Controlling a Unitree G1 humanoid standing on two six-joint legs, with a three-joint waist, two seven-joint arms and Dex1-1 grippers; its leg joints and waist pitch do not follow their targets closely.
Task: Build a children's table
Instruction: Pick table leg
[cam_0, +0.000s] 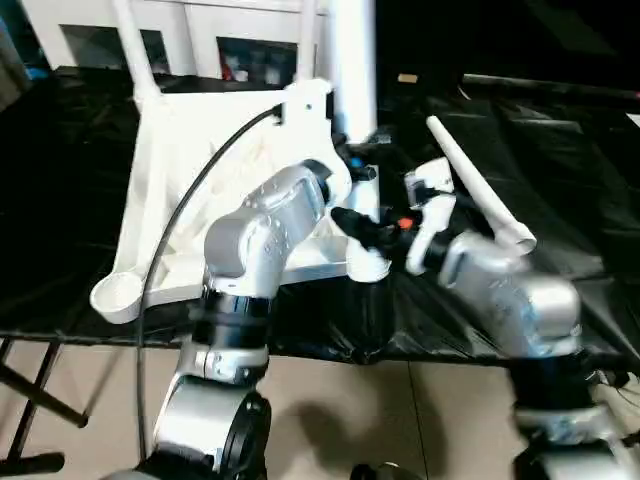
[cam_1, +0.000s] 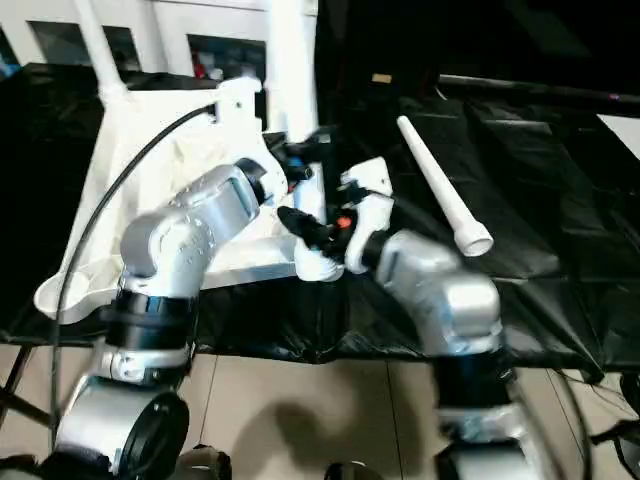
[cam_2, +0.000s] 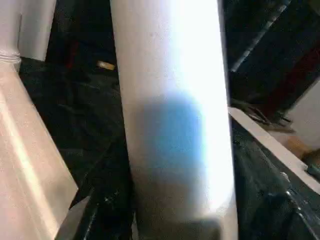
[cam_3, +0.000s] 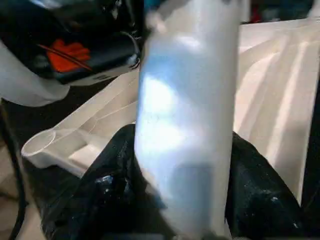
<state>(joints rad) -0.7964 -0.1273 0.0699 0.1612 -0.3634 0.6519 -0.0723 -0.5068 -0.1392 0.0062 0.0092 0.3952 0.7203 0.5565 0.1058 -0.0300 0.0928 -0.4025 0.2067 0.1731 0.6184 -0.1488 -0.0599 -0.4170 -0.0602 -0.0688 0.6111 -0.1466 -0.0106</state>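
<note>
**Op:** Two grippers on one leg, from what I see. Tabletop (cam_0: 190, 180) lies underside up on the black-covered bench (cam_0: 560, 190), ribs showing. An upright leg (cam_0: 352, 60) stands at its near right corner; both arms meet there.

**Eng:** Gripper states?

**Op:** Left gripper (cam_2: 165, 210): left wrist view has the white tube running straight up between its black fingers (cam_2: 102, 200), which sit against both sides. I read that as clamped on the upright leg. Right gripper (cam_3: 175, 200): same story in the right wrist view, with dark pads (cam_3: 260, 200) hugging the tube on either side and the ribbed underside behind it.

**Eng:** Other legs?

**Op:** One far leg (cam_0: 135, 50) stands in the far left corner socket. One loose leg (cam_0: 480, 185) lies on the bench to the right of the tabletop, well apart from it, wide end toward me. Near left corner socket (cam_0: 118, 293) is open, hanging at the bench edge.

**Eng:** Any labels or text?

**Op:** I can't read any. There's an orange mark (cam_3: 70, 50) on the other gripper's black body, no legible writing. White cabinet (cam_0: 200, 40) with glass doors sits behind the bench.
</note>
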